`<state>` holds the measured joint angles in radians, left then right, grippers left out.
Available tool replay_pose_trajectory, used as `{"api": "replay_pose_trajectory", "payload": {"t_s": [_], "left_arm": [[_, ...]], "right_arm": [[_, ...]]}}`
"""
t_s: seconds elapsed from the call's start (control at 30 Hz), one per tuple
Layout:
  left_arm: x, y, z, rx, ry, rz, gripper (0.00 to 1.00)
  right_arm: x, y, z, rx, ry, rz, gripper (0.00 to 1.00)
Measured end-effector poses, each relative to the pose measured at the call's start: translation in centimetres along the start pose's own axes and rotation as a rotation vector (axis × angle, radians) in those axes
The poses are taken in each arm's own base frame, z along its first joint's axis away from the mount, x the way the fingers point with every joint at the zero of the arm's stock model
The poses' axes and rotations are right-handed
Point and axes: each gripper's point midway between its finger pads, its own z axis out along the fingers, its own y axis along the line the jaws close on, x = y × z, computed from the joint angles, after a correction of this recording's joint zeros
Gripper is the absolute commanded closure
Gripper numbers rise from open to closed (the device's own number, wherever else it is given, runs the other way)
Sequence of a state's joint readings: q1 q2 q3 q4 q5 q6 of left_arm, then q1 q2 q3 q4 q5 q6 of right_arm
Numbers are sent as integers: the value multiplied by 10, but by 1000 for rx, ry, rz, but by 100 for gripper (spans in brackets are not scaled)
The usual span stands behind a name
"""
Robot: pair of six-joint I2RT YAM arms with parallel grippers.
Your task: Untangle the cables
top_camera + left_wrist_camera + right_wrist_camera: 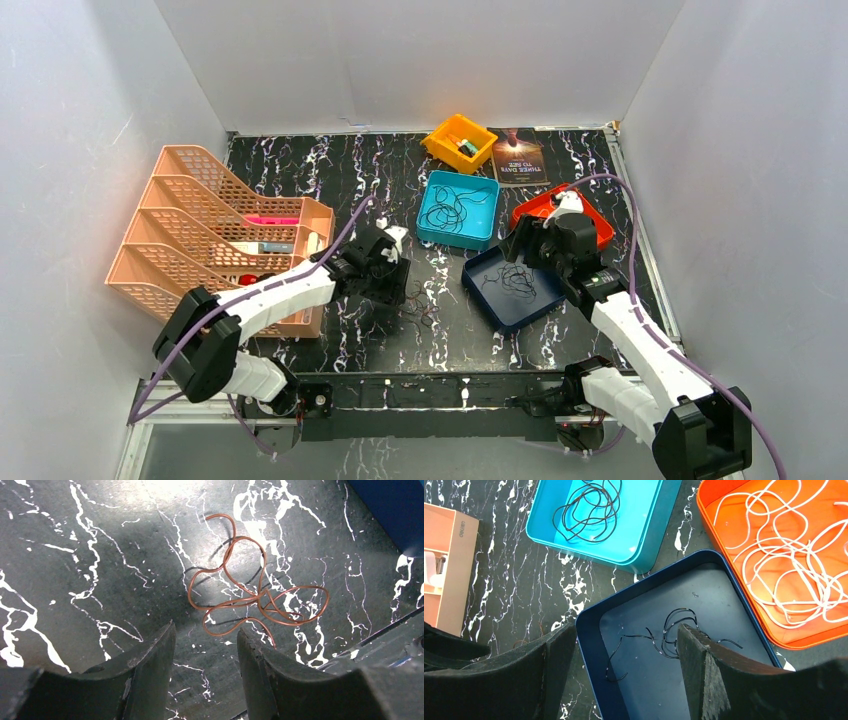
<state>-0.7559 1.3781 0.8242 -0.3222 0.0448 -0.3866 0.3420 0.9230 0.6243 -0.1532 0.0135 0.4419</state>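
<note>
A reddish-brown cable [250,597] lies in loose loops on the black marbled table, also seen as a thin cable [415,318] from above. My left gripper [206,630] [392,290] hovers just short of it, open, with only table between its fingers. A black cable [674,630] lies in the dark blue tray [714,595] [470,275]. My right gripper [626,630] [522,255] hangs open over that tray's left rim, holding nothing. Another black cable [589,507] sits in the teal tray [639,520] [432,190]. A white cable [789,565] fills the orange tray [719,555].
A peach file organizer [220,235] stands at the left, close beside the left arm. A yellow bin [459,142] and a book [518,157] lie at the back. The orange tray [530,205] is largely hidden under the right arm. White walls close in the table.
</note>
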Motion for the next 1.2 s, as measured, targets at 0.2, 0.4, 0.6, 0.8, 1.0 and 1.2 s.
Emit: {"api": "replay_pose_trajectory", "payload": {"t_s": [0.2, 0.4, 0.6, 0.8, 1.0, 1.2], "left_arm": [[1, -5, 12, 31, 7, 2, 54], [7, -4, 26, 30, 42, 9, 57], [13, -1, 36, 25, 67, 20, 65], [12, -1, 38, 26, 67, 27, 87], [5, -4, 37, 34, 52, 40, 100], [-4, -7, 28, 43, 25, 62, 100]], "right_arm": [[1, 0, 0, -2, 2, 1, 19], [1, 0, 0, -2, 3, 4, 19], [1, 1, 0, -5, 5, 4, 18], [2, 1, 0, -8, 8, 7, 18], [6, -1, 0, -4, 14, 9, 19], [-6, 1, -9, -8, -41, 7, 18]]}}
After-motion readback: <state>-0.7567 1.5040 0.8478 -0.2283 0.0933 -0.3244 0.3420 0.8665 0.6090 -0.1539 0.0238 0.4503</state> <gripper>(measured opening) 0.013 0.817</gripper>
